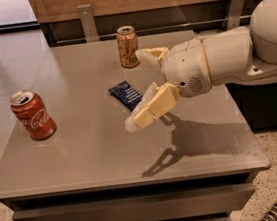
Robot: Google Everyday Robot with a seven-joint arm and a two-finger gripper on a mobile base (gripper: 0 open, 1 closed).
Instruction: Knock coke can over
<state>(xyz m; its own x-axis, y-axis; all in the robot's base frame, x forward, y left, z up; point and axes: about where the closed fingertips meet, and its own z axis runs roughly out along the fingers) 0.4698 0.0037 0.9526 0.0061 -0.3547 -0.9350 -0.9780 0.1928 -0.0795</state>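
Red/white coke can; cream gripper over grey table; gold can; navy pkt.

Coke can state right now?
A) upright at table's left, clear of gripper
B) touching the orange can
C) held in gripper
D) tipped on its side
A: the coke can stands upright near the left edge of the table, while the open gripper is mid-table by the blue packet, well apart from it.
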